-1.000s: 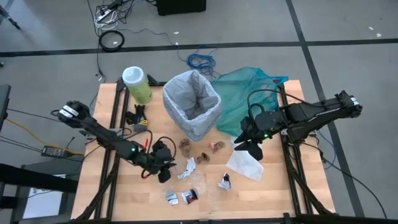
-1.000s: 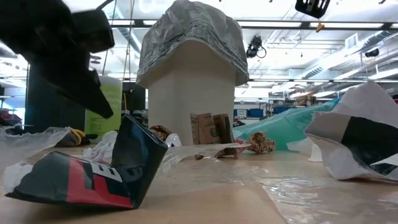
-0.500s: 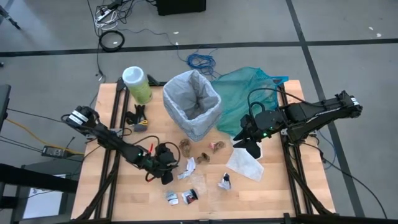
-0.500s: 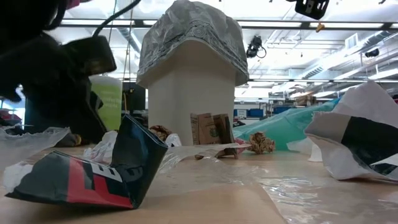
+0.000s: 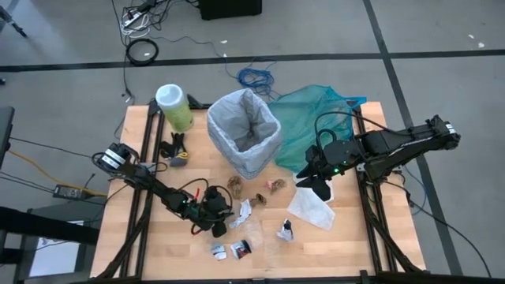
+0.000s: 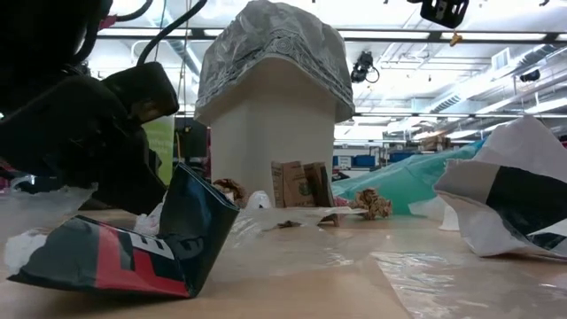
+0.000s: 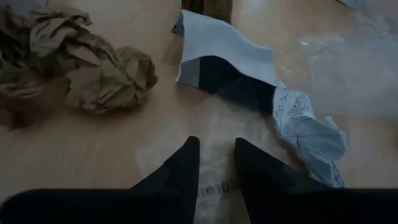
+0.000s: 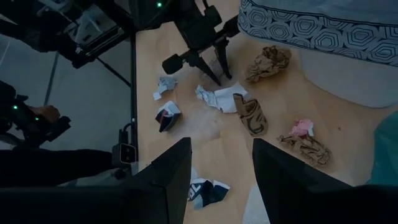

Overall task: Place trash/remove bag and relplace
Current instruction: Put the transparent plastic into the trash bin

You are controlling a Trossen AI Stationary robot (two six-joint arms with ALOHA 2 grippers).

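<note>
The white bin [image 5: 245,134] stands upright near the table's far side, lined with the pale grey bag [image 5: 254,109]. Trash lies in front of it: brown wads [image 5: 234,186], a white-and-dark scrap [image 7: 224,59], a crumpled white paper [image 7: 308,130] and dark wrappers [image 5: 241,248]. My left gripper [image 7: 215,144] is open by a narrow gap, low over the table just left of the white scrap [image 5: 241,211]. My right gripper [image 8: 221,168] is open and hovers over the right half, near a large white sheet [image 5: 312,209]. My left gripper comes down slanting, with its fingertips [image 7: 189,149] over a flat clear film scrap [image 7: 214,121] on the table. Whether they touch it I cannot tell.
A teal-green plastic bag [image 5: 316,118] lies right of the bin. A green canister [image 5: 173,106] stands at the far left corner, with a black-and-yellow tool [image 5: 175,150] near it. A red-and-dark wrapper [image 6: 133,248] sits close to the near edge.
My left gripper has moved toward the table's right and slightly toward the near edge, closing over the clear film scrap, and has come down low to the table. The right arm and the trash have stayed still.
</note>
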